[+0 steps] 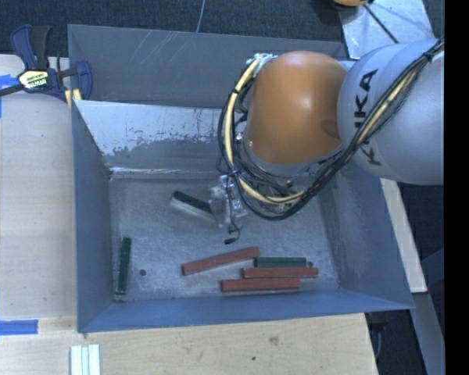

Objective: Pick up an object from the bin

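Gripper (232, 213) low; we cannot read its spread. Dark green stick (191, 202) just left; a descent may knock it away.

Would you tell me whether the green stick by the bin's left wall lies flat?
Lying flat: the green stick shows its full length along the bin floor.
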You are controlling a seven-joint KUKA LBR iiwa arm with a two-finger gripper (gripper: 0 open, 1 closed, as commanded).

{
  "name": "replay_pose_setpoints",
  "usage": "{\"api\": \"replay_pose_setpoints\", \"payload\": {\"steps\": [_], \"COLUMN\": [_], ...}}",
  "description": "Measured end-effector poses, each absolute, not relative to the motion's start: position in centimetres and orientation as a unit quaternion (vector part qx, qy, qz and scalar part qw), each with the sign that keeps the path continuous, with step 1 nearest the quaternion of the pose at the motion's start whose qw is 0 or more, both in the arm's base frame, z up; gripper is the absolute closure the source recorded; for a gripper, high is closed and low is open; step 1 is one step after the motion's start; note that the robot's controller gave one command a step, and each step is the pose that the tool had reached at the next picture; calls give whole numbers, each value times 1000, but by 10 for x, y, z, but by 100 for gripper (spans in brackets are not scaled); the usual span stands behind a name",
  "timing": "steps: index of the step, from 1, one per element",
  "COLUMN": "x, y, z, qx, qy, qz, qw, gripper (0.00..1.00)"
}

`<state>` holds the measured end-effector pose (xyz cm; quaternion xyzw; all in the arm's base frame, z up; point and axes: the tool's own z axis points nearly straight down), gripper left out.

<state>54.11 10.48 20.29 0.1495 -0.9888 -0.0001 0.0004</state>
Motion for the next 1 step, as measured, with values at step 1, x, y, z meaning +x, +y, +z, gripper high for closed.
{"api": "replay_pose_setpoints", "payload": {"steps": [1], "x": [546], "y": [92], "z": [135], "qx": [106], "qy": [-994], "qz": [0], "qw": [1], "gripper": [0]}}
